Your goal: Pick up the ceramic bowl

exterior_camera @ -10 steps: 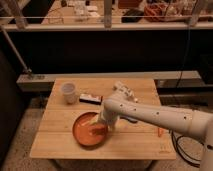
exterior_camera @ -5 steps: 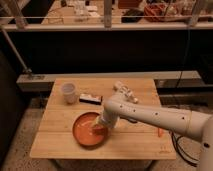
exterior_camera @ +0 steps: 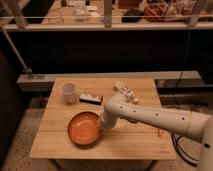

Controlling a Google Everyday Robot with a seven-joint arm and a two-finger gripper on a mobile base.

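- Camera view: you've got a wooden table seen from above and in front, dark shelving behind it.
- Bowl sits at about 8 o'clock from the table centre, near the front-left edge, upright, flat on the wood.
- Arm comes in from 3 o'clock, white, elbow over the table middle, wrist pointing down-left.
- Gripper is down at the bowl's 3 o'clock rim, touching or right over it; can't tell which.
- Jaws: slightly open and still closing; can't tell whether they have hold of the rim; the wrist hides them.
- Cup stands at 11 o'clock from the bowl, well apart, upright.
- Small dark-and-white packet lies just beside the cup, at its 4 o'clock.
- Pale clumped item sits at 12 o'clock on the table, behind the arm.
- Small orange bit lies at 4 o'clock near the right edge.
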